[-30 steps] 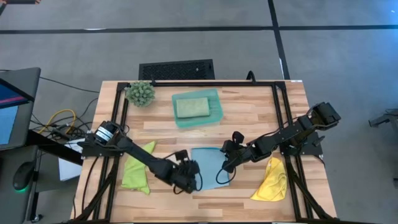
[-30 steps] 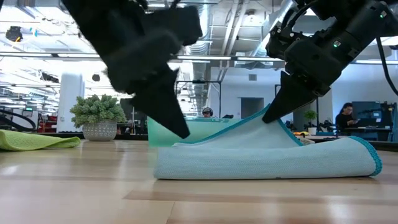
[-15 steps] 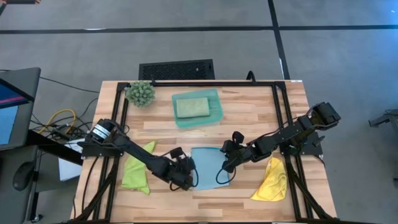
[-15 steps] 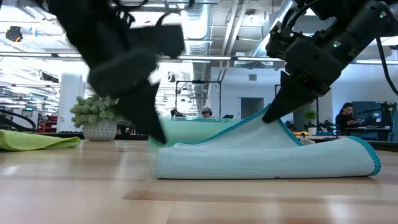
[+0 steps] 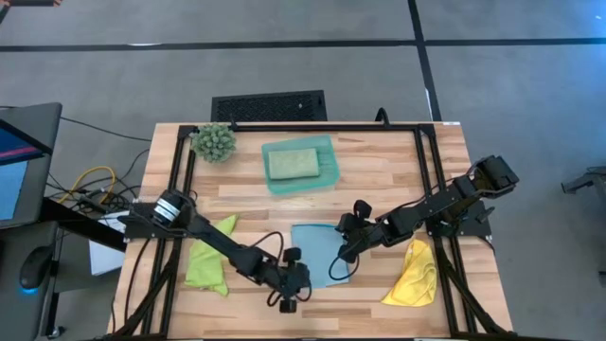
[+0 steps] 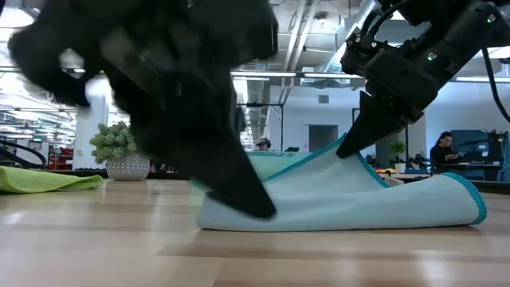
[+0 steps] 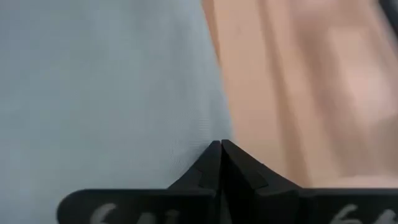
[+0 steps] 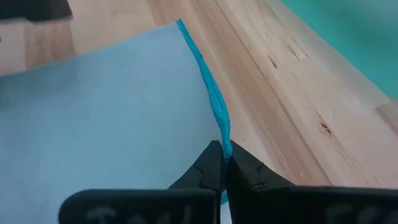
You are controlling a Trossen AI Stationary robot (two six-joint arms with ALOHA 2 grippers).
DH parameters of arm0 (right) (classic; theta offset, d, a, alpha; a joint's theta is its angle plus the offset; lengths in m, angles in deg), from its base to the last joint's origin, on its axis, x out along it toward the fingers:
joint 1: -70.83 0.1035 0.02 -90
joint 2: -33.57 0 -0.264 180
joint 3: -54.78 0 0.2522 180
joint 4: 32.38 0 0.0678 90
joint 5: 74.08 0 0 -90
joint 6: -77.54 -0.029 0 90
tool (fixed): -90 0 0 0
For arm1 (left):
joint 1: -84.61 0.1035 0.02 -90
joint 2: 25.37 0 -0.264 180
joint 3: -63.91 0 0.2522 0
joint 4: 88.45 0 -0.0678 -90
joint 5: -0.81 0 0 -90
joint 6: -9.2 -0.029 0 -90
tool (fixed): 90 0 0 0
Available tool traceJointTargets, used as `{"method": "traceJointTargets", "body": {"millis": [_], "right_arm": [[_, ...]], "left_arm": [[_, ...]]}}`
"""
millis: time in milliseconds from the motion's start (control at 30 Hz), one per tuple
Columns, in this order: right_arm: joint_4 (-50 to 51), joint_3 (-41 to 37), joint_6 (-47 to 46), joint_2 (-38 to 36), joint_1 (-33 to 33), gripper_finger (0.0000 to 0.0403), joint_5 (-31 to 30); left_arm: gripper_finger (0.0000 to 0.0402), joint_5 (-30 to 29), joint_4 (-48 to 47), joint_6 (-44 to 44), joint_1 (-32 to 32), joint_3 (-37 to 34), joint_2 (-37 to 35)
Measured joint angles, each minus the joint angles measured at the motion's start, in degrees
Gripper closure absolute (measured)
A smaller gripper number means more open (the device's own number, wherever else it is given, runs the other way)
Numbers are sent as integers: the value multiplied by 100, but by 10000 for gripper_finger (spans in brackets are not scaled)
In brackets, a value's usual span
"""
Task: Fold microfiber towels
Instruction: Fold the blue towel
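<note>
We see the left end effector [image 5: 295, 281] shut and empty at the near left corner of the light blue towel [image 5: 317, 248] on the counter [image 5: 379, 180]. The right end effector [image 5: 343, 256] grips its right edge, lifted.

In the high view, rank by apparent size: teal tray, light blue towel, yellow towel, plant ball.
1. teal tray
2. light blue towel, partly hidden under the grippers, so it may match the tray
3. yellow towel, crumpled
4. plant ball
</note>
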Motion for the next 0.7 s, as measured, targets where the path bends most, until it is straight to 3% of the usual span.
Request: {"method": "traceJointTargets", "body": {"millis": [400, 700], "right_arm": [[4, 0, 150, 0, -190, 373, -1], [-76, 0, 448, 0, -375, 330, -148]], "left_arm": [[397, 411, 66, -10, 92, 15, 67], [397, 428, 38, -7, 88, 9, 65]]}}
